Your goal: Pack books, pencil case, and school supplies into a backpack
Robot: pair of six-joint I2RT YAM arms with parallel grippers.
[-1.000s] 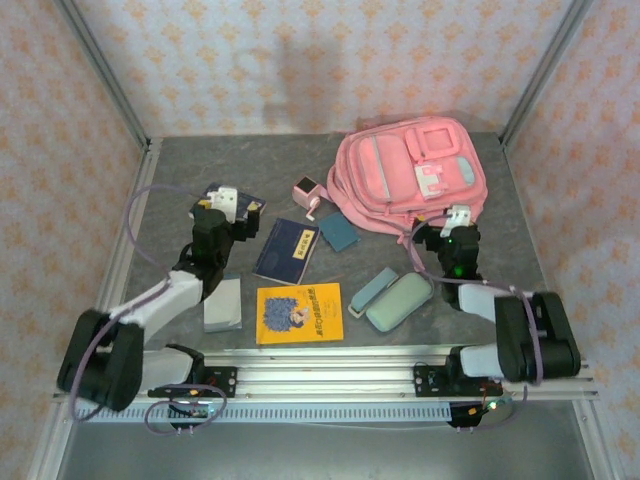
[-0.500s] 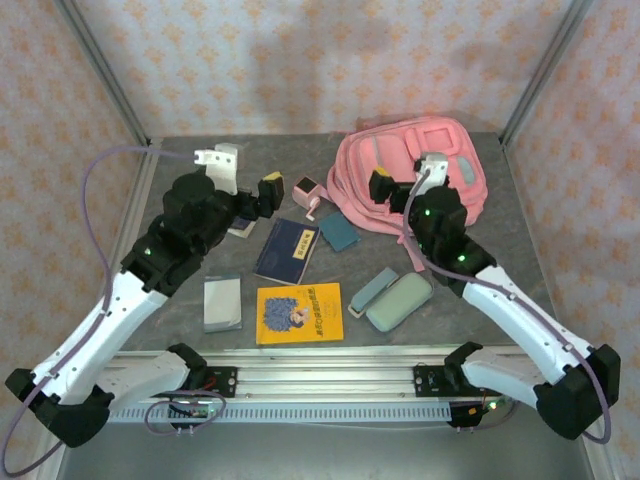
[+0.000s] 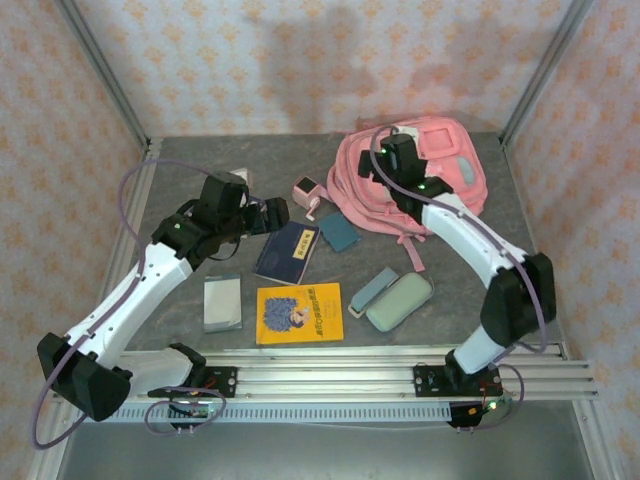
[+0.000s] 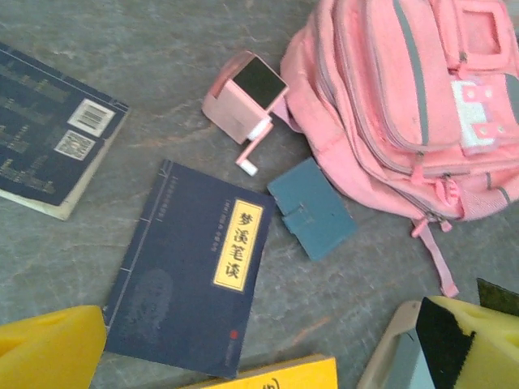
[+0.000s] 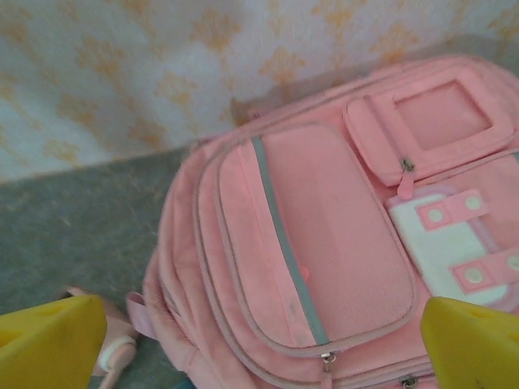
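**Step in hand.** Approach stage; nothing is packed. The backpack lies flat at the far right of the table. In the right wrist view its zips look shut, with a zip pull at the near end of the front panel.

**Grippers.**
- The right gripper hangs over the backpack's left part, jaws wide apart, holding nothing.
- The left gripper hangs above the middle of the table, jaws wide apart, holding nothing. Below it lie the navy book, the sharpener and the teal pad.

**Remaining items.**
- The second navy book lies to the far left.
- The grey-blue book and the yellow book lie near.
- The teal bar and the pencil case lie side by side, near right.

**Next move (judgement).** Open the main compartment first: one gripper takes a zip pull, and the other likely steadies the fabric.

**Edges and room.**
- The backpack lies close to the far wall and the right corner post, so reach beyond it is tight.
- The sharpener touches or nearly touches the backpack's left edge; the teal pad lies just beside it. Both may be dragged if the backpack shifts.
- The far-left table surface holds the second navy book.
- The rail bounds the near side.
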